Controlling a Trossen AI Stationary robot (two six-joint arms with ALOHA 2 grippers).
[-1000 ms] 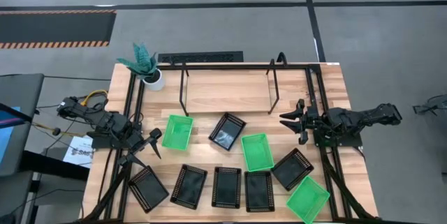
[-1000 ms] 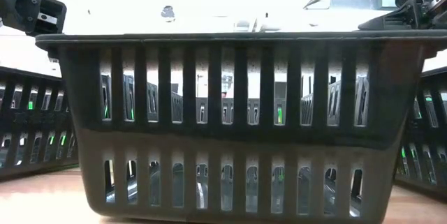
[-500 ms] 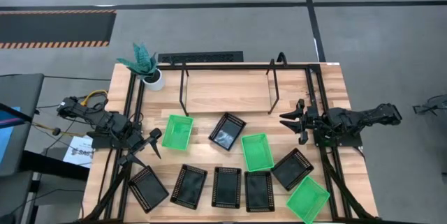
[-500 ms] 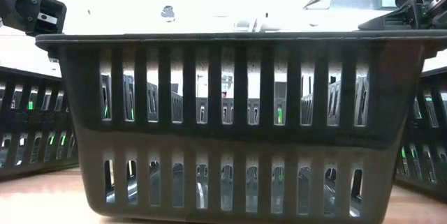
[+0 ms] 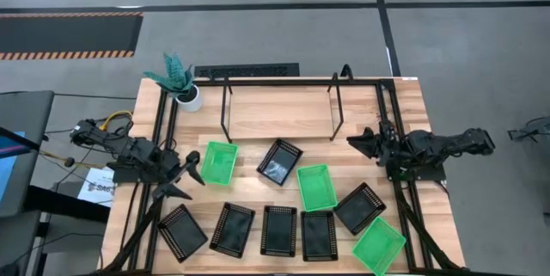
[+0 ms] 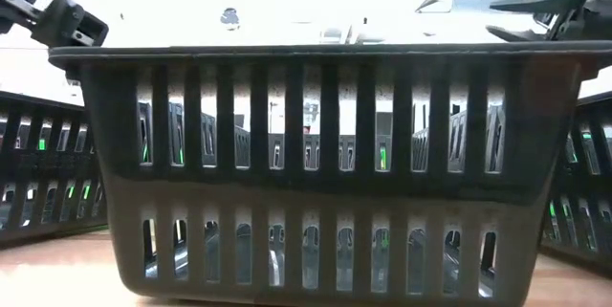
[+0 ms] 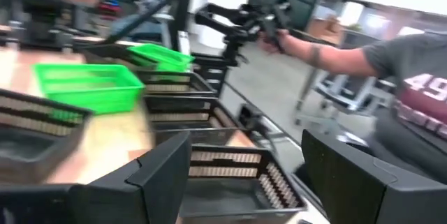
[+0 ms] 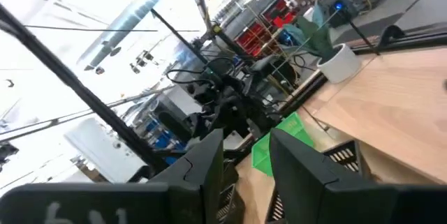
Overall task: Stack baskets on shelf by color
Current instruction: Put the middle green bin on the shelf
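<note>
Wooden table [image 5: 249,117] was dotted with light, stiff baskets [image 5: 218,162], best pinched by a thin rim, while the left gripper [image 5: 186,175] was part open and empty and the right gripper [image 5: 362,141] part open and empty.

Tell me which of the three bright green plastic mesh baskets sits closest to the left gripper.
The green basket nearest the potted plant, beside the left gripper; the other two green baskets lie toward the right arm's side.

Slotted plastic baskets [image 5: 278,230], wood table [image 5: 404,108]
</note>
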